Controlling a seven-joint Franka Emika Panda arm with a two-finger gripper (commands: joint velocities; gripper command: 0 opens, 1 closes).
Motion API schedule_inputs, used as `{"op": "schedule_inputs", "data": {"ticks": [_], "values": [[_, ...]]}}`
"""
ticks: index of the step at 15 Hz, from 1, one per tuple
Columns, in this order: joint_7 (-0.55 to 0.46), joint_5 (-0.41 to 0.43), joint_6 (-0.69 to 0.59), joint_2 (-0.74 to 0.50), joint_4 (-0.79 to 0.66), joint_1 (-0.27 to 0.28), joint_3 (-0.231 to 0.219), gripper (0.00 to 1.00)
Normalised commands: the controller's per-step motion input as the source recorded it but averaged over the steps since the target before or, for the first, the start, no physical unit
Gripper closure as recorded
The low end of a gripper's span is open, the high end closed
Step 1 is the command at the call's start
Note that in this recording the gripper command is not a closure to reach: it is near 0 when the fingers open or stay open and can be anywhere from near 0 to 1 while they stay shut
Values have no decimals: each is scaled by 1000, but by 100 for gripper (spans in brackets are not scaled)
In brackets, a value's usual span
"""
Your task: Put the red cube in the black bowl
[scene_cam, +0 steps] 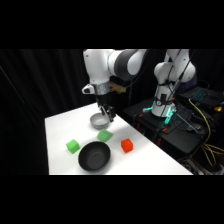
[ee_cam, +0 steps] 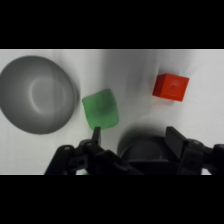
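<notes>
- The red cube (ee_cam: 171, 86) looks light, rigid, flat-sided; it sits ahead of your jaws, off to one side.
- Pinch two opposite flat faces.
- Jaws (ee_cam: 134, 134) stand open, empty.

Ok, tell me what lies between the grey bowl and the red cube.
In the wrist view, one green cube sits between the grey bowl and the red cube, close beside the bowl's rim; the rest is bare table.

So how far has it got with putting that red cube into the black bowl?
Nothing looks done yet: the red cube sits on the table beside the empty black bowl. The open gripper hangs above the table near the black bowl, holding nothing. Reaching, grasping and dropping the cube all remain.
</notes>
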Motion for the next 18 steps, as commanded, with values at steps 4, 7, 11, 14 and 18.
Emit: {"op": "schedule_inputs", "data": {"ticks": [4, 7, 11, 14, 18], "values": [[102, 76, 210, 29, -108, 21, 68, 0], [159, 178, 397, 37, -189, 75, 106, 0], [183, 228, 388, 23, -176, 97, 113, 0], [269, 219, 374, 34, -162, 105, 89, 0], [333, 154, 411, 69, -172, 115, 45, 0]]}}
